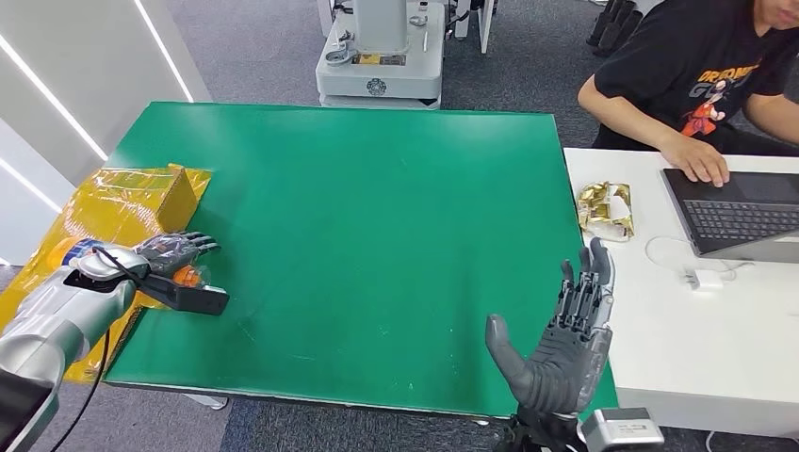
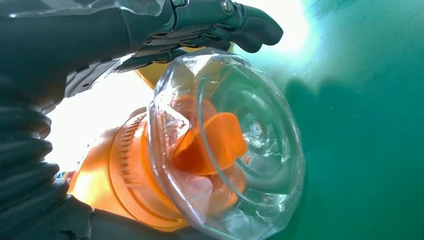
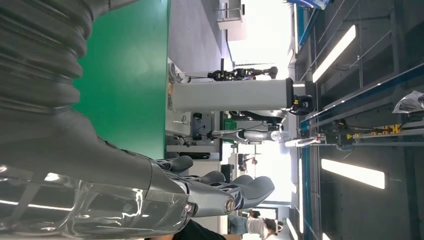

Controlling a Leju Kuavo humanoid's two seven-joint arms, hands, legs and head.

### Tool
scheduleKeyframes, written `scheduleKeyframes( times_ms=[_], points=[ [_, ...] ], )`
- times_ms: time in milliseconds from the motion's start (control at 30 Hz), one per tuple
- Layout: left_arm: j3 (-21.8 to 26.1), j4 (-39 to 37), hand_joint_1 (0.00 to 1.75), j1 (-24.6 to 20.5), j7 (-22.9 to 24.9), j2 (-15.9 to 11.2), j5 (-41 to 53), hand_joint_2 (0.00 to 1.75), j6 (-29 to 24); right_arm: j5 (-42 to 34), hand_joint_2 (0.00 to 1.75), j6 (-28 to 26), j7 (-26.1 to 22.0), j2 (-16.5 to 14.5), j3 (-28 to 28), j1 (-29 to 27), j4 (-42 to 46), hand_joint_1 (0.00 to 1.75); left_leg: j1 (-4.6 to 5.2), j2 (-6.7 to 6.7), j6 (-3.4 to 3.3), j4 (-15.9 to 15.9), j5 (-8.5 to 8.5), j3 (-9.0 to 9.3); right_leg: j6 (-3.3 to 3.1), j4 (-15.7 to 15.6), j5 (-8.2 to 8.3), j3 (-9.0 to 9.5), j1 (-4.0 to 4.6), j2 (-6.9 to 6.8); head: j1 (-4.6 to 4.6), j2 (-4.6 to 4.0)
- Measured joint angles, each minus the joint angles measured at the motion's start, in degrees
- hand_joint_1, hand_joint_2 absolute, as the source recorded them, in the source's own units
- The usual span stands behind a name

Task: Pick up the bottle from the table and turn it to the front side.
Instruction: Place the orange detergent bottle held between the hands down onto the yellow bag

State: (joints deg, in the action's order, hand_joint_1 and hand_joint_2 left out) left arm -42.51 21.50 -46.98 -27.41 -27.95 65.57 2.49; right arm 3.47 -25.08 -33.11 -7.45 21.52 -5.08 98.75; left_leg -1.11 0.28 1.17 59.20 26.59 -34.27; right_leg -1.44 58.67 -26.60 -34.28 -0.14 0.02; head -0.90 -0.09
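Note:
The bottle (image 2: 200,160) is orange with a clear plastic cap, seen close up in the left wrist view; in the head view a bit of its orange (image 1: 188,276) peeks out at the green table's left edge. My left hand (image 1: 174,252) is open at the bottle, fingers (image 2: 220,22) straight out over it. The bottle lies low by the table (image 1: 377,207) surface. My right hand (image 1: 561,344) is raised upright near the table's front right corner, fingers spread, holding nothing.
A yellow box (image 1: 141,202) stands at the table's left edge just behind my left hand. A white desk (image 1: 716,339) on the right carries a laptop (image 1: 740,212), a gold wrapper (image 1: 605,209) and a person's hand. A white machine (image 1: 382,56) stands beyond the table.

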Motion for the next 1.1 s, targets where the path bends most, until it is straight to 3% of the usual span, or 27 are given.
scheduleKeyframes(
  times_ms=[233,467,700,867,1100],
  points=[
    [-0.4,0.7,0.0,0.5,0.1,-0.3,-0.7,1.75,-1.5,-0.2,1.75,0.4,0.1,0.0,0.0,0.0,-0.1,0.0,0.0,0.0,0.0,0.0,0.0,0.0,0.0,0.0,0.0,0.0,0.0,0.0,0.01,0.0],
    [-0.7,7.9,0.0,6.4,3.1,-3.3,-5.1,1.75,-11.8,0.7,1.75,1.9,0.8,0.0,0.1,0.0,-0.2,0.0,0.01,-0.02,0.02,0.0,0.02,0.0,-0.05,0.0,-0.04,-0.01,0.0,-0.02,0.0,0.0],
    [0.4,17.0,0.0,12.4,8.5,-6.5,-3.8,1.75,-13.5,1.7,1.75,2.1,0.8,0.0,-0.1,-0.3,0.1,0.0,0.0,0.03,0.03,0.0,0.03,0.01,-0.06,0.0,-0.05,-0.01,0.0,0.02,0.01,0.0],
    [3.0,24.2,0.0,17.5,12.6,-9.1,0.3,1.75,-13.6,1.8,1.75,2.1,0.6,0.0,-0.1,-0.4,0.1,0.0,-0.01,0.07,0.09,0.0,0.07,0.01,-0.08,0.0,-0.06,-0.04,0.0,0.09,0.01,0.0],
    [12.0,39.7,0.0,28.8,18.5,-16.1,8.4,1.75,-10.7,0.6,1.75,3.2,-0.2,0.1,-0.1,-0.5,-0.4,0.0,-0.03,0.17,0.18,0.0,0.14,-0.09,-0.14,0.0,-0.15,-0.21,0.02,0.24,0.0,0.0]
  ],
)
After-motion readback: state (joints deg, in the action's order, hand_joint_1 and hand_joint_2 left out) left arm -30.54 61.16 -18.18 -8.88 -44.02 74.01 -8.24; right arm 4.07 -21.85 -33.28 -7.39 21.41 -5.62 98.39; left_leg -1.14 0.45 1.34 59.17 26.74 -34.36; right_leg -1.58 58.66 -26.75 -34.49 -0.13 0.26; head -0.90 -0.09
